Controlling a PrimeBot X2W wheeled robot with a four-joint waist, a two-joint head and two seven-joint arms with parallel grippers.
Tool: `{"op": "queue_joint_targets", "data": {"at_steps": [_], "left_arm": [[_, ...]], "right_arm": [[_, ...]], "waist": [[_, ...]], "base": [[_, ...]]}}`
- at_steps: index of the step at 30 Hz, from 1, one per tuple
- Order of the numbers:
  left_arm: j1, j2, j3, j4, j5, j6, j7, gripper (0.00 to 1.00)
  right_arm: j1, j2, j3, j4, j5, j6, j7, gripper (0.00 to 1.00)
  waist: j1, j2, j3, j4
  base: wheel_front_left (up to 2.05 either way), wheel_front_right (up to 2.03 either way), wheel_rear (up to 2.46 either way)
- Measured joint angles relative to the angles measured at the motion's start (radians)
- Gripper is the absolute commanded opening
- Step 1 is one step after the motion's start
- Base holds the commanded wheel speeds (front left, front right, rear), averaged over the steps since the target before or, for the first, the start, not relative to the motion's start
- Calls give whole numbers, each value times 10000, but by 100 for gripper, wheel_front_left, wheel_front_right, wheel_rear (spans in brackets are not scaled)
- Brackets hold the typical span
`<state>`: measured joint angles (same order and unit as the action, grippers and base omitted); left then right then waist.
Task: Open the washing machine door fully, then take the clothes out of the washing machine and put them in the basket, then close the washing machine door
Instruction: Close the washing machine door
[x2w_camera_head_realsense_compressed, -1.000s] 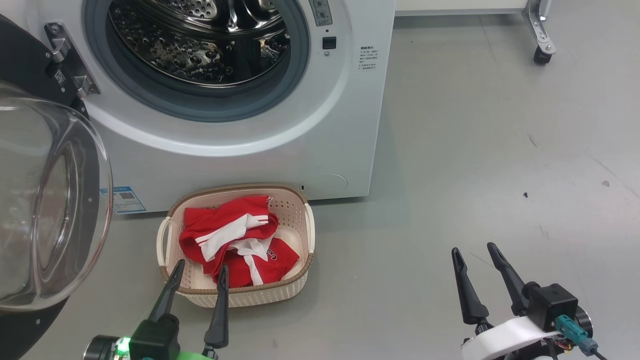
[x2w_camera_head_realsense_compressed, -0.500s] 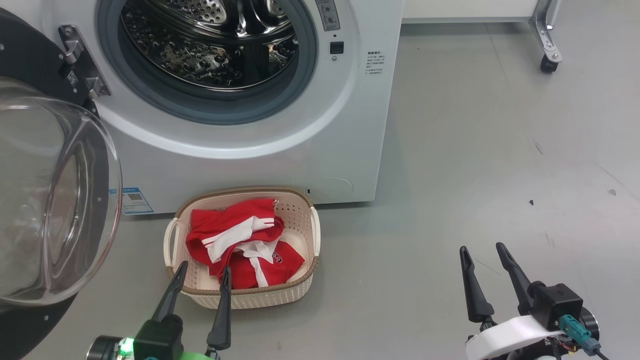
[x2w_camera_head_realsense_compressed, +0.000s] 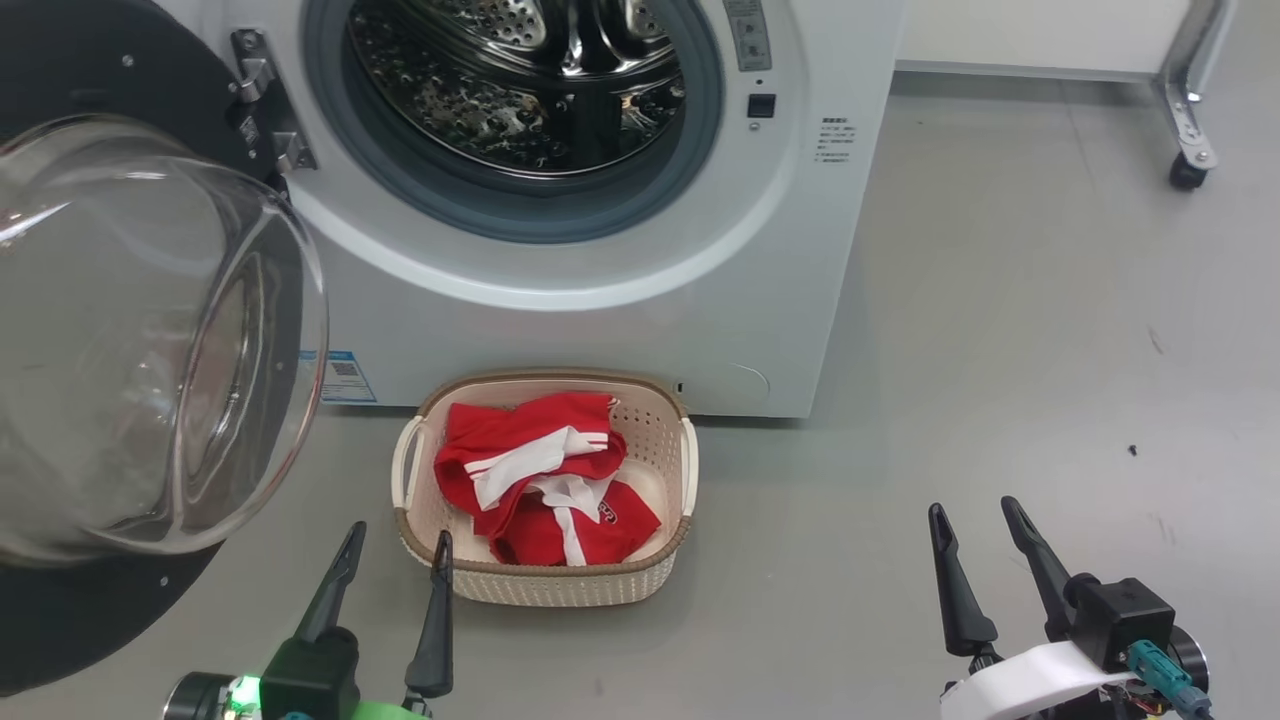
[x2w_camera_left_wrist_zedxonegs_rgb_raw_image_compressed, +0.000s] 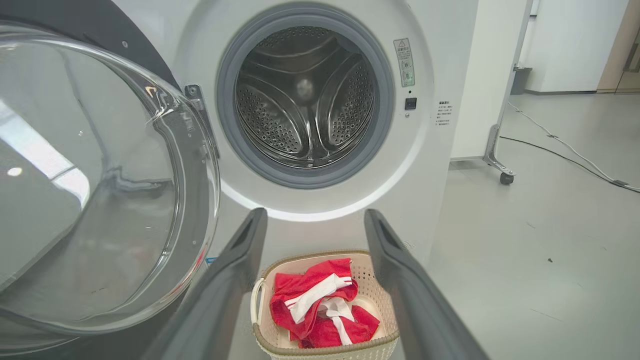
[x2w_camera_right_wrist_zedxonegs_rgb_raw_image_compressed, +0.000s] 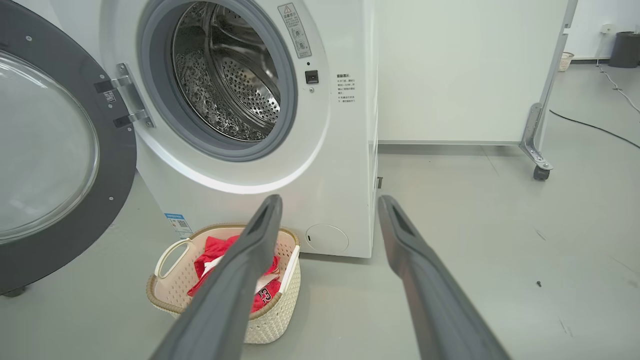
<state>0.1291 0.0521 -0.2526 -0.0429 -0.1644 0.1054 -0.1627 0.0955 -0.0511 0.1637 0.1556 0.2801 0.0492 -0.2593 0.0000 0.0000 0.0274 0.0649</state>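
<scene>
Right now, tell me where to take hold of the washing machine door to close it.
Probably the black rim's free edge of the washing machine door, opposite the hinge, with the left gripper from its outer side; the bulging glass offers no hold.

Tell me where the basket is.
In the head view the basket sits on the floor before the washing machine, lower centre, holding the clothes, right of the open door.
</scene>
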Motion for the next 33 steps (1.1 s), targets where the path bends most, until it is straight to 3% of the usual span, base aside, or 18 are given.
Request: {"op": "queue_joint_targets", "data": {"at_steps": [33], "left_arm": [[469, -12, 978, -328, -337, 128, -278, 100]], "right_arm": [[-73, -44, 771, -2, -268, 205, 136, 100]], "waist": [[0, 0, 19, 4411]], "base": [[0, 0, 0]]}}
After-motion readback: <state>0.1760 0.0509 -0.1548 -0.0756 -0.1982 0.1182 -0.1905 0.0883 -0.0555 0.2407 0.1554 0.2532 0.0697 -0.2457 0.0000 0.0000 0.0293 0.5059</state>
